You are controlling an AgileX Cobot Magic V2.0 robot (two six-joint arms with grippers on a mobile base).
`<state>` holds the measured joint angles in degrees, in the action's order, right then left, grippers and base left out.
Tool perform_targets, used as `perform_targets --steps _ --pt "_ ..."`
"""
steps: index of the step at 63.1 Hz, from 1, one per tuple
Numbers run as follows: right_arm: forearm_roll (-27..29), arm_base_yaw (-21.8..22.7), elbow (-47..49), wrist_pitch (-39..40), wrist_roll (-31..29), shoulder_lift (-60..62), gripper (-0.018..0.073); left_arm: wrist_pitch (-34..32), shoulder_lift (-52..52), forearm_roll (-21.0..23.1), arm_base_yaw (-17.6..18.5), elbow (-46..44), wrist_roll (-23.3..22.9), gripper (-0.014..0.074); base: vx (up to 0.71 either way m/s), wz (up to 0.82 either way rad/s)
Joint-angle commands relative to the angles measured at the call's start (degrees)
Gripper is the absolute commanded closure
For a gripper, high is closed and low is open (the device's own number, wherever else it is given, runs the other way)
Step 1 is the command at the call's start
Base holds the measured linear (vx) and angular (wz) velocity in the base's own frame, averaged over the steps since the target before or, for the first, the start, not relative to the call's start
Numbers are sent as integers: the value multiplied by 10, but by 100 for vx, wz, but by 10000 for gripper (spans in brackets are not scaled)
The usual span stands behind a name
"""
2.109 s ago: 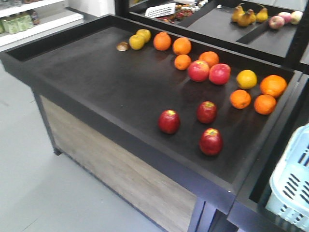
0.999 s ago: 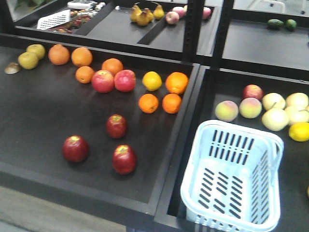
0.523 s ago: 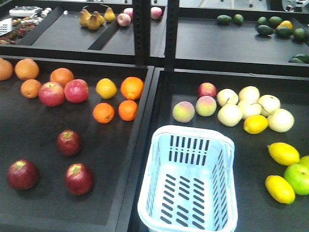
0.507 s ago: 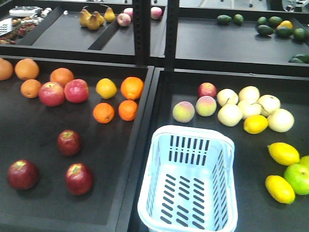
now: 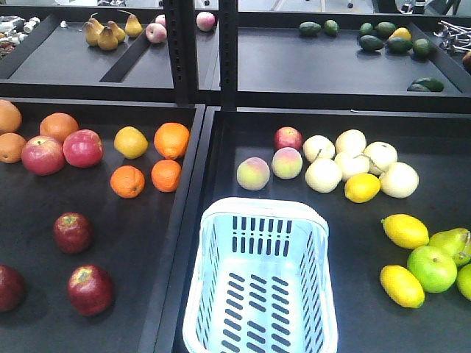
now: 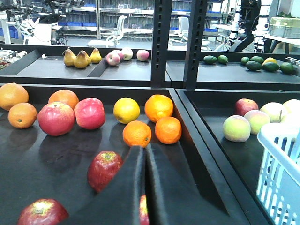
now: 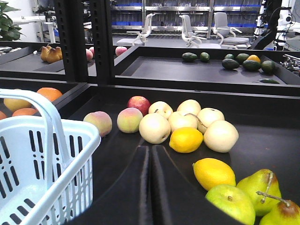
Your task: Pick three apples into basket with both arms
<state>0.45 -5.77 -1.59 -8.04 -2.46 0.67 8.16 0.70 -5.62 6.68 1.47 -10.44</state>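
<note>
Pale basket (image 5: 263,204) now centred at 6 o'clock, three dark apples (image 5: 73,232) now further left at 8 o'clock on the neighbouring tray (image 5: 118,235), left gripper (image 6: 144,150) and right gripper (image 7: 150,150) both clenched, empty

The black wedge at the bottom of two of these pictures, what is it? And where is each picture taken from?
This is a two-armed robot at a fruit stand. The wide picture looks down from its front camera. The other two come from cameras on its wrists. Each black wedge is a gripper: the left gripper and the right gripper, both closed and holding nothing. In the left tray lie three dark red apples, with oranges behind them. The blue basket stands empty in the right tray, near some lemons.
</note>
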Motion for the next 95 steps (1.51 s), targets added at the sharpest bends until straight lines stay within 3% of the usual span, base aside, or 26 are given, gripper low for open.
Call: perform_targets --steps 1,95 --pt "-5 0 -8 43 -6 8 568 -45 9 4 1 3 -4 603 1 -4" --pt "-5 0 -8 43 -6 8 568 -45 9 4 1 3 -4 603 1 -3"
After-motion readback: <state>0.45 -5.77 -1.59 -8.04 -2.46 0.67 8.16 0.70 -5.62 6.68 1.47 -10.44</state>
